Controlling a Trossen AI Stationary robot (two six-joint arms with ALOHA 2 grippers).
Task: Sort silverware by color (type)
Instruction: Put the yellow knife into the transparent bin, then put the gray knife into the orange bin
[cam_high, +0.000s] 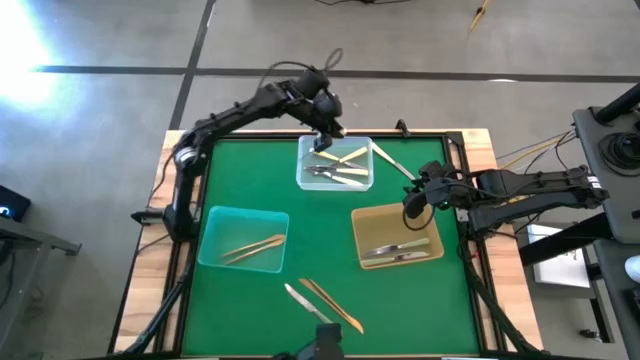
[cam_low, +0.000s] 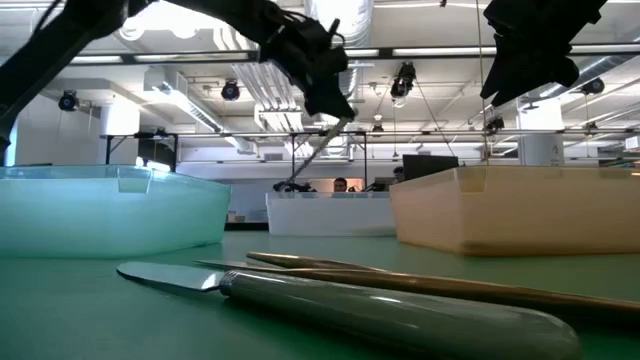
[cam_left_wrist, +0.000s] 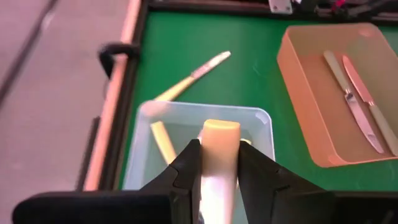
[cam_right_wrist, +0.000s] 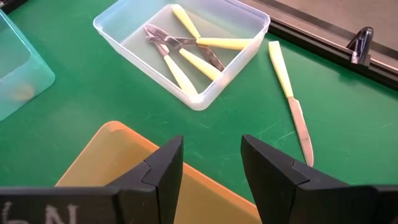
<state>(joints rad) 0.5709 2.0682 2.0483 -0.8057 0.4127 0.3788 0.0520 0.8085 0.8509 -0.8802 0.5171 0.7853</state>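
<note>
left hand (cam_left_wrist: 217, 163) grasps cream utensil (cam_left_wrist: 219, 149) above clear tray (cam_high: 334, 163); right hand (cam_right_wrist: 211, 163) released. risk: tilted release bounces it out.

The green counter (cam_high: 250, 180) lay bare across its far-left stretch and in the middle gap between the three trays, so an end effector could pass there. The clear tray (cam_high: 335, 163) at the far middle was blocked from above by the left end effector (cam_high: 328, 135), which gripped a cream-handled utensil (cam_left_wrist: 219, 155). A cream-handled knife (cam_high: 391, 160) lay on the counter just right of that tray, narrowing the lane toward the right end effector (cam_high: 413, 208), which hung with fingers apart over the amber tray's (cam_high: 396, 237) far edge. The teal tray (cam_high: 243, 238) filled the left side. Near the front edge, a silver knife (cam_high: 302, 300) and two gold utensils (cam_high: 331, 304) lay side by side.
</note>
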